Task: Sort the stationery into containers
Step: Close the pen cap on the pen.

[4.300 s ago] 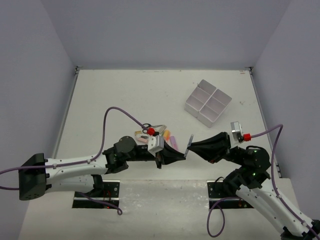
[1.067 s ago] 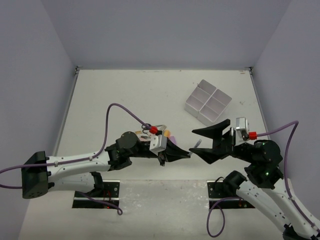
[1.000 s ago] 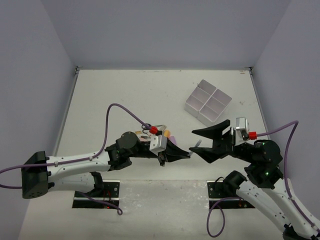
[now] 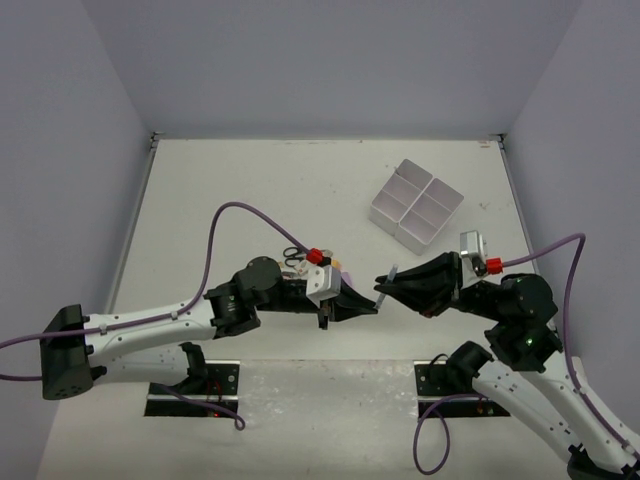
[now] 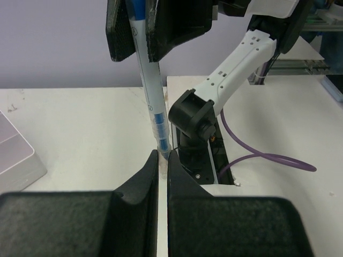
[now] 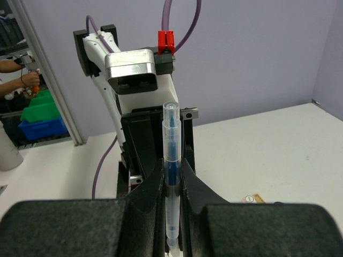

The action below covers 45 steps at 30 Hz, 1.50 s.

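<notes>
A thin clear pen [image 4: 391, 273] with a blue core hangs in the air between both arms, above the table's near middle. My left gripper [image 4: 374, 304] is shut on its lower tip; in the left wrist view the pen [image 5: 153, 101] rises from between my left gripper's [image 5: 162, 158] fingers. My right gripper [image 4: 384, 287] is shut on the pen's barrel [image 6: 171, 134], and the upper end sticks out past its fingers [image 6: 158, 184]. More stationery lies behind the left wrist: black scissors [image 4: 292, 256] and a pink marker [image 4: 341, 266], partly hidden. The white four-compartment container [image 4: 416, 204] stands at the back right.
The container's corner [image 5: 16, 156] shows at the left edge of the left wrist view. A small yellow-and-white item [image 6: 252, 198] lies on the table behind my left wrist. Purple cables [image 4: 235, 215] loop over both arms. Grey walls enclose the table on three sides.
My right gripper, wide open around the pen a second ago, has closed on it. The left gripper has kept its hold and both wrists have shifted slightly.
</notes>
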{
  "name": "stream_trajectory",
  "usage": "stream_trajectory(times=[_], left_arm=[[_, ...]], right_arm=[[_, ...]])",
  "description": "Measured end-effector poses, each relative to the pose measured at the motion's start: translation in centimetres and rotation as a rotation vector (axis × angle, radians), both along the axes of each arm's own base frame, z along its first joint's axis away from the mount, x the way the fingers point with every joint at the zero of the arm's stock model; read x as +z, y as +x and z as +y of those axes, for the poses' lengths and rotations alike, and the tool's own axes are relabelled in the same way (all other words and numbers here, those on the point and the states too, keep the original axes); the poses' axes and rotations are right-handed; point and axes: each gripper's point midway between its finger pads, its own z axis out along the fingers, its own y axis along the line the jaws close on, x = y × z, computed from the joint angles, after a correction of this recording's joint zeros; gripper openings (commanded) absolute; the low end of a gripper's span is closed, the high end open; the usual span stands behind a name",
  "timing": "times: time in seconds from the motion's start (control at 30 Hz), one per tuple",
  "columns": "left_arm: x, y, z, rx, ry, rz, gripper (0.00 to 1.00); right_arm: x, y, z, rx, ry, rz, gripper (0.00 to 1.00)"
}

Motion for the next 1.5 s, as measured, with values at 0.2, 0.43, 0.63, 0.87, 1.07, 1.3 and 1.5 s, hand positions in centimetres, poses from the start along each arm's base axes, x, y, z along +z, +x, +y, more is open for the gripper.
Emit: stream_trajectory(times=[0.2,0.43,0.63,0.87,1.07,1.3,1.5], left_arm=[[0.2,0.0,-0.1,-0.002,-0.002,-0.001,0.0],[0.3,0.2,0.0,0.013,-0.004,0.002,0.0],[0.3,0.2,0.0,0.019,-0.001,0.029,0.0],[0.1,0.5,0.0,0.044,-0.003,0.066,0.0],[-0.4,0.7,0.2,0.063,-0.025,0.094,0.0],[-0.4,0.5,0.6,0.067,-0.069,0.112,0.0],[-0.3,0.6,0.8,0.074,-0.066,0.113,0.0]], right_arm=[[0.0,-0.2,0.1,0.013,-0.002,-0.003,0.0],[-0.3,-0.3,0.2,0.022,-0.004,-0.008,0.0],[-0.5,-0.4,0.4,0.031,0.011,-0.035,0.0],[-0.7,-0.3,0.6,0.031,0.023,-0.054,0.0],[-1.9,0.0,0.6,0.019,0.05,-0.051,0.0],[-1.8,-0.1,0.2,0.007,0.098,-0.038,0.0],[-1.8,0.1,0.5,0.014,0.098,-0.032,0.0]])
